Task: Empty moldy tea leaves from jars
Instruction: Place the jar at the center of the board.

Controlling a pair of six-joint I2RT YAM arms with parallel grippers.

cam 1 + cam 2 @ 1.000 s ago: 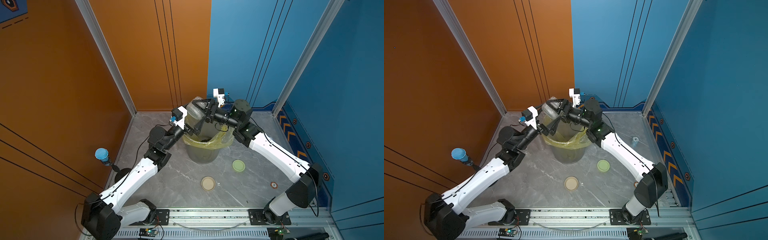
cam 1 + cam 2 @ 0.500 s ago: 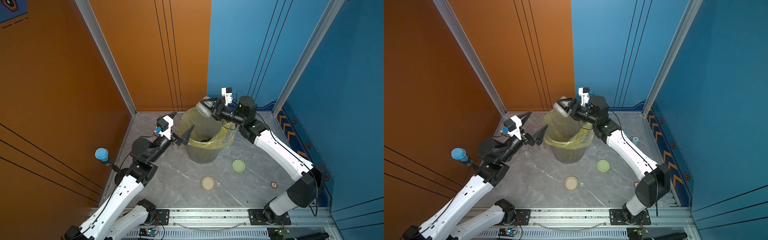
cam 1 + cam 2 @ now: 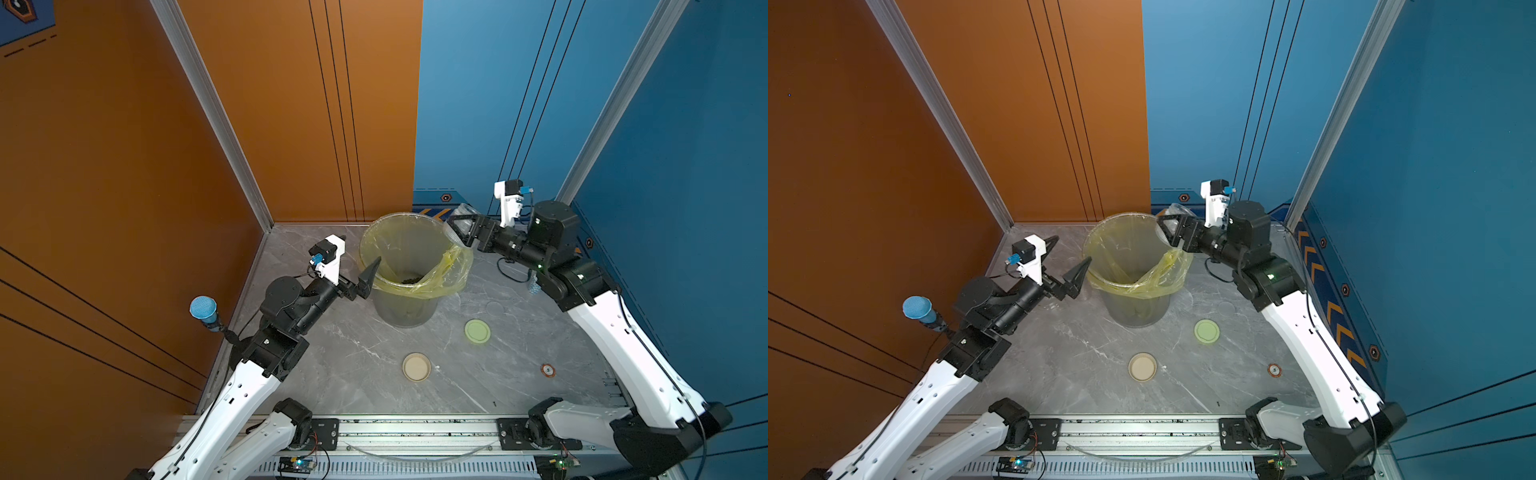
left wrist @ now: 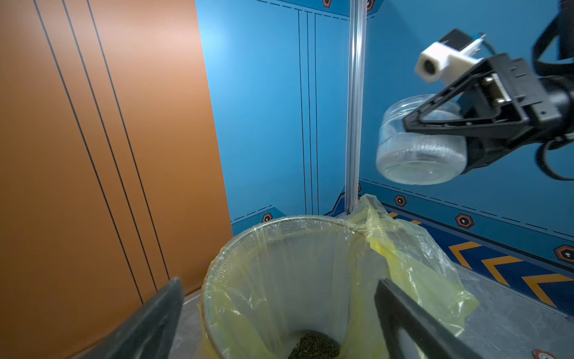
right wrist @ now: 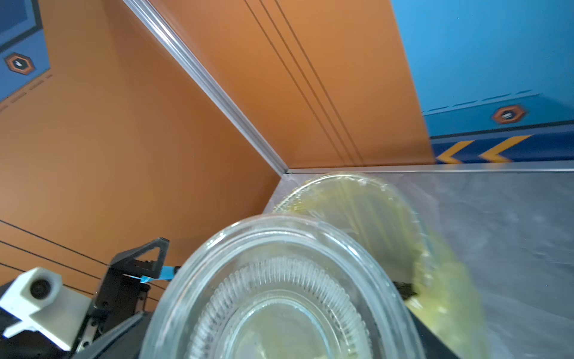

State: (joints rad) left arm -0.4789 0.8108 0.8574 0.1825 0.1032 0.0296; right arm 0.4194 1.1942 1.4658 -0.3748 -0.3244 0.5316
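While both arms flank the bin [image 3: 405,309]:
Left gripper [image 3: 360,248]: jaws apart, empty, beside rim.
Tea leaves [image 4: 315,345]: dark heap at bin's bottom.
Beige lid [image 3: 416,366]: on floor [image 3: 353,353].
Jar [image 4: 419,155]: clear, raised near rim.
Right gripper [image 3: 457,233]: clamped on jar.
Green lid [image 3: 477,331]: on floor.

Left claw [image 3: 1072,248] has withdrawn from the bin [image 3: 405,309] (jaws wide); right claw [image 3: 455,230] swung the jar [image 4: 419,149] aside.

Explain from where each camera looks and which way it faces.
Top views: high above the front rail, down onto the bin; both arms show.
Left wrist: behind the left tool, facing the bin and the jar in the right tool.
Right wrist: behind the right tool, looking past the jar to the bin and left tool.
Both wrist views share jar and bin.
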